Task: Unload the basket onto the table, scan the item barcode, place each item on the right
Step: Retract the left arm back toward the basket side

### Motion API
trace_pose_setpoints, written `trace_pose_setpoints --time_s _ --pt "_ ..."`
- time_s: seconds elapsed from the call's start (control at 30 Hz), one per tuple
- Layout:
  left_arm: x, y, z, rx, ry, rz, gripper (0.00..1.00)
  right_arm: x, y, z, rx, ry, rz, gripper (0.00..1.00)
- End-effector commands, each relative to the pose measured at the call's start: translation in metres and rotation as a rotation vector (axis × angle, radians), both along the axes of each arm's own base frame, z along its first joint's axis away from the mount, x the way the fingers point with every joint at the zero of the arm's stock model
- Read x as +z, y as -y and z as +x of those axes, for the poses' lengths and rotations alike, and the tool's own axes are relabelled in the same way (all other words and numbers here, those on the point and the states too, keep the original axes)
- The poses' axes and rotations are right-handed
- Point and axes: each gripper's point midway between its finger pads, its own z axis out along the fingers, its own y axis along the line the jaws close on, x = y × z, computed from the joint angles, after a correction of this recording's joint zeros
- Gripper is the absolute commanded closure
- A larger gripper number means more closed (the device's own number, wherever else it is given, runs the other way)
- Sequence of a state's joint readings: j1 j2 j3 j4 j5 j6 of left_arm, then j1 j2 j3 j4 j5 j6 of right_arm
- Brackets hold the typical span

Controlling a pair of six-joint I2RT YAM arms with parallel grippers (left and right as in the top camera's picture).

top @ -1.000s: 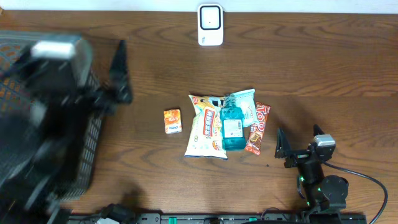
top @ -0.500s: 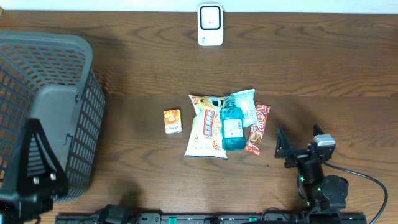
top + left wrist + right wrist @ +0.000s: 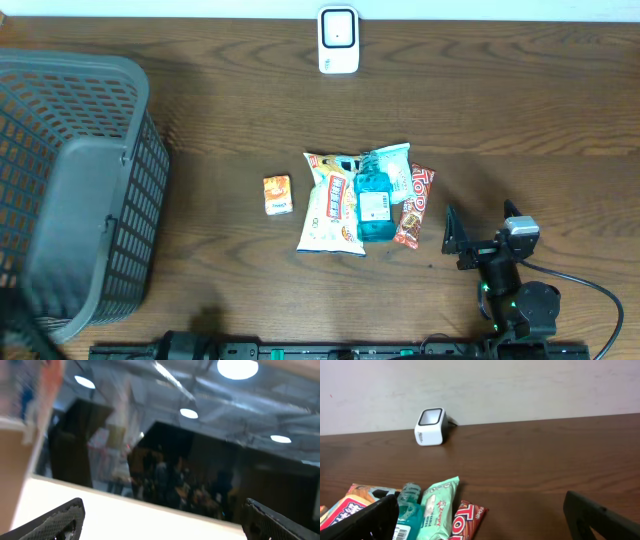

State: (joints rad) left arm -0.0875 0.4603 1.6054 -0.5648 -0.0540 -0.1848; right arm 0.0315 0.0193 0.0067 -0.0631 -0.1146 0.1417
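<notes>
You've got both arms released and empty: right gripper (image 3: pixel 480 502) parked lower right, aimed past the right side of the items (image 3: pixel 365 200) mid-frame, likely for a straight carry to the scanner (image 3: pixel 338 40) top centre; left gripper (image 3: pixel 162 510) points somewhat above level, apparently clear of the basket (image 3: pixel 75 190) at left.

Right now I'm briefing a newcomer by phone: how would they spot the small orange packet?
From the grey basket on the left, look right toward the mid-table snack pile. The small orange packet lies alone just left of it, touching nothing.
</notes>
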Motion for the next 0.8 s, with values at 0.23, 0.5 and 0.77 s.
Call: trace_pose_setpoints --time_s 0.23,0.5,0.77 --pt "0.024 -0.001 -0.052 0.118 0.175 0.021 0.02 -0.001 -0.001 0.0 0.001 -0.004 0.007 0.01" --pt "0.016 0.001 -0.067 0.187 0.214 0.027 0.02 -0.001 -0.001 0.0 0.001 -0.005 0.007 0.01" --pt "-0.013 0.005 -0.089 0.229 0.3 0.034 0.02 0.001 -0.019 -0.004 0.093 -0.037 0.203 0.01"
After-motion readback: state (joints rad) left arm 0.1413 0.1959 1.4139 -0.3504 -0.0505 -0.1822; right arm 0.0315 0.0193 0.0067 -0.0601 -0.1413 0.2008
